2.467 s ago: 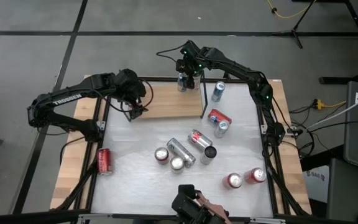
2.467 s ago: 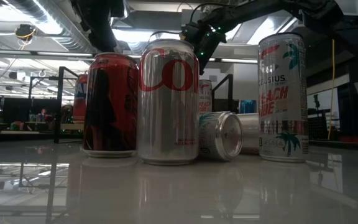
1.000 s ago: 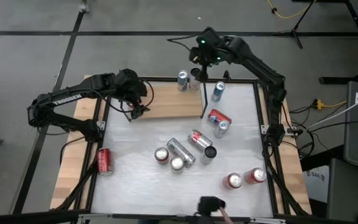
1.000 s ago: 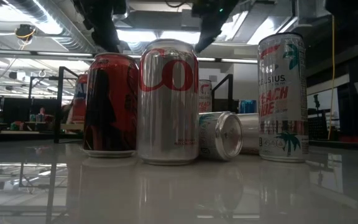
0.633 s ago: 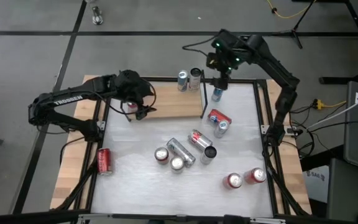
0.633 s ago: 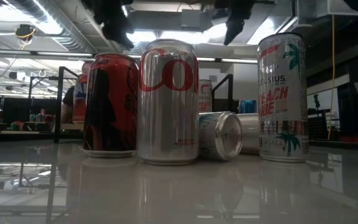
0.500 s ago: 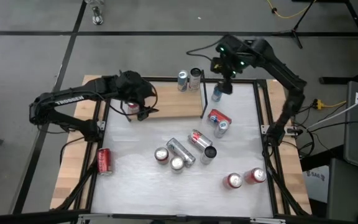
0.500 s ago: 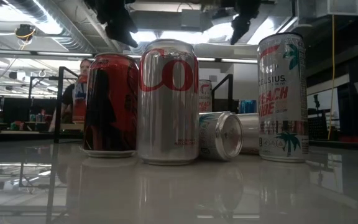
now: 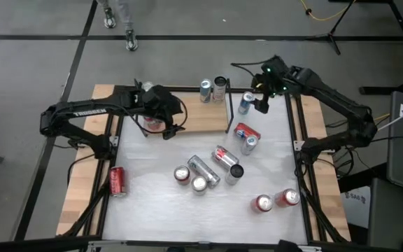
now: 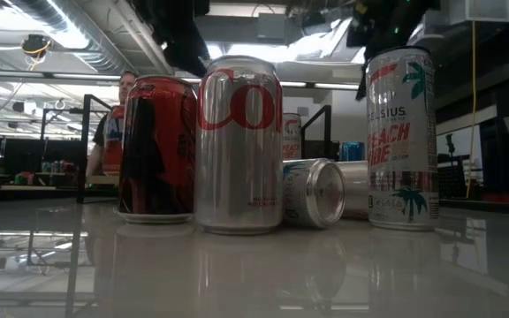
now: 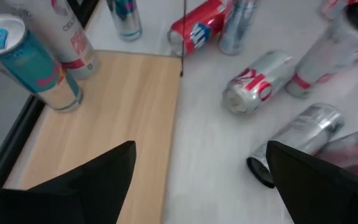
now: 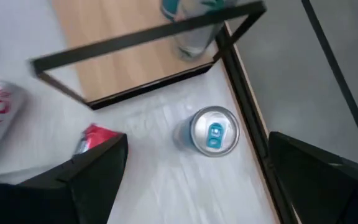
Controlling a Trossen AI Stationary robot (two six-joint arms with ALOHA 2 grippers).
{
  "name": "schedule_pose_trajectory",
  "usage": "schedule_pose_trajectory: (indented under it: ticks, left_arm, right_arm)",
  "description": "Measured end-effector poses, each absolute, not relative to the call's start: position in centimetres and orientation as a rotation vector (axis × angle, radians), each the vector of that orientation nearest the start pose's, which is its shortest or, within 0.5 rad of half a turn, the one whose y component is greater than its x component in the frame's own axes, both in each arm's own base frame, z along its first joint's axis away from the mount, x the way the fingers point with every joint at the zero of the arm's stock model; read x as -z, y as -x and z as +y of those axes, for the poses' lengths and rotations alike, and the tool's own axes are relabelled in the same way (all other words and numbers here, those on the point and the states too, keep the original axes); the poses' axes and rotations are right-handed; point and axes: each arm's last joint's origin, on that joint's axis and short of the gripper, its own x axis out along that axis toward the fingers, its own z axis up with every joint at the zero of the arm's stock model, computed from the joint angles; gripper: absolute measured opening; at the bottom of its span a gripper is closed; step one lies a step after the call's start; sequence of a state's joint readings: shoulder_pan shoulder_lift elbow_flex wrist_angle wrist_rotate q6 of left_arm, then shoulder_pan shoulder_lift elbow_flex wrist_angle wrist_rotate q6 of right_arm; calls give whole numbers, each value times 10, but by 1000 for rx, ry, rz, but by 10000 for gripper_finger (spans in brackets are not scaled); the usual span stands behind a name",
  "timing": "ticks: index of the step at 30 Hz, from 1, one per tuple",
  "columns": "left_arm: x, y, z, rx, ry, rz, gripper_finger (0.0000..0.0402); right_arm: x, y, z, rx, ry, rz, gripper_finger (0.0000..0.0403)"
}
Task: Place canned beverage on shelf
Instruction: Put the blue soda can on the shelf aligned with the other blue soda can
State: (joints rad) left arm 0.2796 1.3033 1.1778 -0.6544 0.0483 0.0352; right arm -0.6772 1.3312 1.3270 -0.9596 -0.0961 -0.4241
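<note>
The shelf (image 9: 194,115) is a light wooden board with black rails at the table's far side. Two cans stand at its far right corner: a teal one (image 9: 206,89) (image 11: 27,62) and a white one (image 9: 220,87) (image 11: 73,43). My left gripper (image 9: 165,126) (image 11: 201,155) hangs open and empty over the board's left part, with something red (image 9: 152,124) just beside it. My right gripper (image 9: 261,103) (image 12: 197,155) is open and empty above a silver-blue can (image 9: 244,103) (image 12: 214,132), which stands on its base on the tabletop just right of the shelf's rail.
Several cans stand or lie on the white tabletop: a cluster at the centre (image 9: 201,171), a red one lying right of the shelf (image 9: 247,131), two red ones near the right front (image 9: 275,201), and one lying at the left (image 9: 117,180). A person (image 10: 117,115) is beyond the table.
My right gripper has gone from over the shelf's far right corner toward the table's right edge and a little nearer. It now hangs over the can right of the shelf. My left gripper has shifted a little toward the right along the board. The two cans on the shelf have stayed put.
</note>
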Motion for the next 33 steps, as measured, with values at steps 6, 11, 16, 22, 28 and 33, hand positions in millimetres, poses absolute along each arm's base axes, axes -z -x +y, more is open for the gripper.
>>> schedule_pose_trajectory:
  ticks: [6, 11, 16, 22, 28, 33]
  left_arm:
    - [-305, -272, 79, -263, 54, 820, 352]
    - [-299, -277, 79, -269, 51, 847, 352]
    - [-299, -277, 79, -275, 66, 845, 352]
    - [-299, -277, 79, -283, 83, 843, 352]
    - [-299, -277, 79, -284, 85, 843, 352]
    - [-299, -277, 79, -284, 85, 843, 352]
  right_arm:
    - [-305, -212, -166, 331, 33, 998, 376]
    - [-293, -221, -177, 395, 102, 1041, 376]
    - [-281, -231, -185, 360, 150, 1065, 376]
    - [-266, -238, -195, 382, 148, 1108, 376]
    - [-261, -230, -206, 425, 122, 1152, 376]
    - [-261, -221, -214, 393, 60, 1122, 376]
